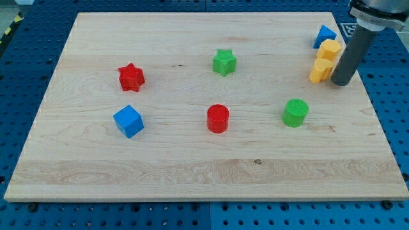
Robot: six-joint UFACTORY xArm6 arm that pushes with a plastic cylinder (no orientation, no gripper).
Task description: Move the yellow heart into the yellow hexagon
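Note:
The yellow heart (321, 69) lies near the board's right edge, touching the yellow hexagon (330, 49) just above it. My tip (340, 83) stands right next to the heart, at its right and slightly lower. The dark rod rises from there toward the view's top right.
A blue triangular block (324, 35) sits above the hexagon. A green star (224, 62), a red star (131, 76), a blue cube (128, 121), a red cylinder (218, 118) and a green cylinder (295, 112) are spread over the wooden board (192, 166).

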